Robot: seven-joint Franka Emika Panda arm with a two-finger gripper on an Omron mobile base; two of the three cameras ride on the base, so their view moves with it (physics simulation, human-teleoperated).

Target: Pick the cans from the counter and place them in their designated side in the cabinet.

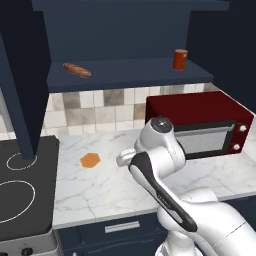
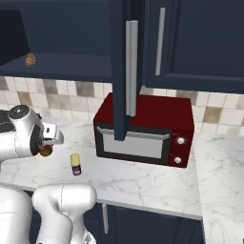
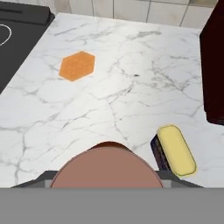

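A squat yellow tin (image 3: 175, 150) with dark blue sides stands on the white marble counter (image 3: 109, 92) in front of the microwave, just right of my hand. It is also the small tin (image 2: 75, 164) on the counter in the right base view. My gripper (image 2: 47, 145) hangs above the counter, shut on a round red-brown can (image 3: 105, 168) that hides the fingertips; the can (image 2: 46, 151) shows under the hand. A red can (image 1: 180, 59) with a green-and-white label stands at the right of the open cabinet's shelf (image 1: 130, 75).
A brown baguette (image 1: 76, 70) lies at the shelf's left. An orange hexagonal piece (image 1: 90, 160) lies on the counter near the black stovetop (image 1: 25, 190). The red microwave (image 1: 200, 122) stands at the right. The open cabinet door (image 2: 125, 71) hangs edge-on above the microwave.
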